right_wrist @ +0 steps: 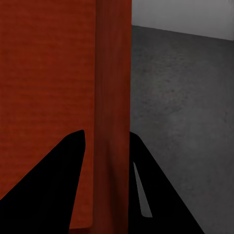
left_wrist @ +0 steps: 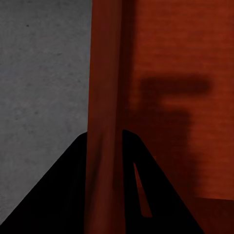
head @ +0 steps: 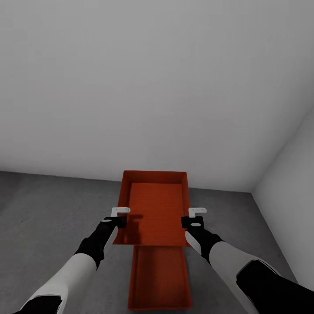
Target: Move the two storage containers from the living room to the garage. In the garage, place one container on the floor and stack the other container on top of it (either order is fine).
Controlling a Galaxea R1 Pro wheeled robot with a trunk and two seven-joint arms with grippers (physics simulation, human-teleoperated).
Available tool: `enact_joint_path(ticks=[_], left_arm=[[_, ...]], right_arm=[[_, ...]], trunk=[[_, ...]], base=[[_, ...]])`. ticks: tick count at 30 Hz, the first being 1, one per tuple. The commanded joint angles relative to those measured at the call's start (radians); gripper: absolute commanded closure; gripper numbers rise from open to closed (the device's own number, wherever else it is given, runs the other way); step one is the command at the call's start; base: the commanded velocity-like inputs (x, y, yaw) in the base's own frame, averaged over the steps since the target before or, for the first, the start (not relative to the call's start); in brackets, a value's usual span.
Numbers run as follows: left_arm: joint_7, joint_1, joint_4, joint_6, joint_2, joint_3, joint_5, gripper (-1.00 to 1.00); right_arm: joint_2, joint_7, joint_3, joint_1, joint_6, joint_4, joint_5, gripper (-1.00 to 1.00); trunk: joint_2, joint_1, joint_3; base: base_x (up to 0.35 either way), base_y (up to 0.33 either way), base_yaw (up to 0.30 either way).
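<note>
Below both tools, the lower container (head: pixel 160 279) is sitting on the floor (head: pixel 52 205). The left tool (head: pixel 118 216) and right tool (head: pixel 195 217) are each pinching a side wall of the upper container (head: pixel 157 209), holding it between them. I'd be bringing it back level until it is directly over the lower one.

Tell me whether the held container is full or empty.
Empty: the held container shows only its bare orange ribbed bottom and a gripper's shadow.

floor (head: pixel 56 209): dark grey concrete | on it: one orange-red container (head: pixel 159 279)

Orange bin (head: pixel 157 209) held level above floor bin (head: pixel 159 279)
</note>
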Motion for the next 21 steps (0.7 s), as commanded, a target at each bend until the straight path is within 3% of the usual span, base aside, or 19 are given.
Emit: enact_joint_path(ticks=[1,21], left_arm=[[-0.002,0.000,0.000,0.006,-0.040,0.015,-0.004,1.00],[-0.001,0.000,0.000,0.007,-0.040,0.015,-0.001,1.00]], right_arm=[[0.004,-0.001,-0.016,-0.001,-0.017,-0.007,0.015,1.00],[0.004,0.000,-0.016,-0.001,-0.017,-0.007,0.017,1.00]], trunk=[[-0.001,0.000,-0.001],[-0.001,0.000,-0.001]], base=[[0.000,0.000,0.020],[0.000,0.000,0.026]])
